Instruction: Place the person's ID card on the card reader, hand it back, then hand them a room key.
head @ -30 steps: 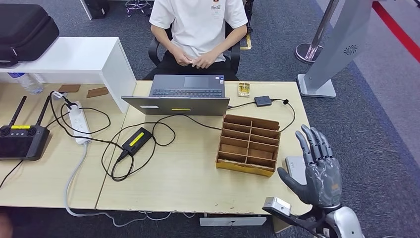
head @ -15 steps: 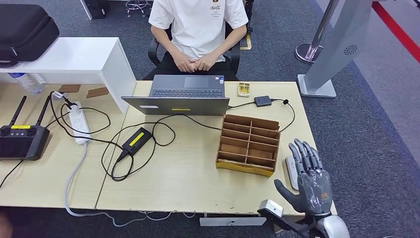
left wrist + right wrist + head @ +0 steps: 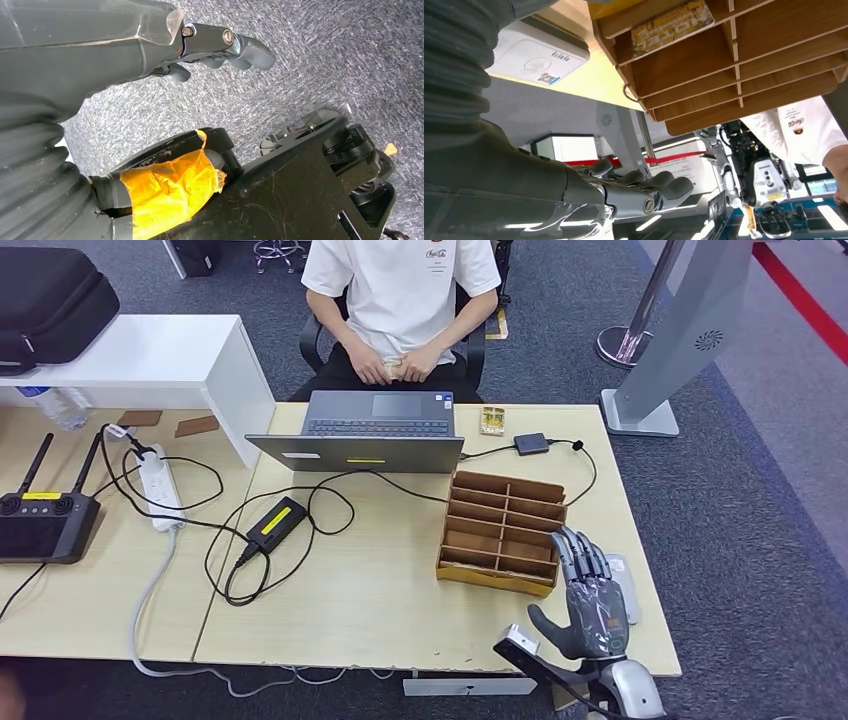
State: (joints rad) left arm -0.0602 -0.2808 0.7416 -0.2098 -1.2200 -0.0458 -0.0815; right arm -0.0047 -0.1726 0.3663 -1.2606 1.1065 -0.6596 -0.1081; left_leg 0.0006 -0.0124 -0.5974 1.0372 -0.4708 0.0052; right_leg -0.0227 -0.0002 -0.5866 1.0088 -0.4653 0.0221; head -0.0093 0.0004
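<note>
The right hand hovers over the near right corner of the table, fingers straight and slightly apart, thumb out to the left, holding nothing. It sits just right of the wooden organizer and covers most of the white card reader, whose edge shows to the right of the fingers. In the right wrist view the card reader lies flat on the table beside the organizer, and a yellowish card lies in one of the organizer's near compartments. The left hand hangs over grey carpet, its fingers open and nearly straight and holding nothing that can be seen.

A person in a white T-shirt sits at the far side of the table with both hands together in the lap; whether they hold the ID card cannot be told. A laptop stands open in front of the person, with a black power brick and looped cables to the near left. A power strip and a black controller lie on the table to the left.
</note>
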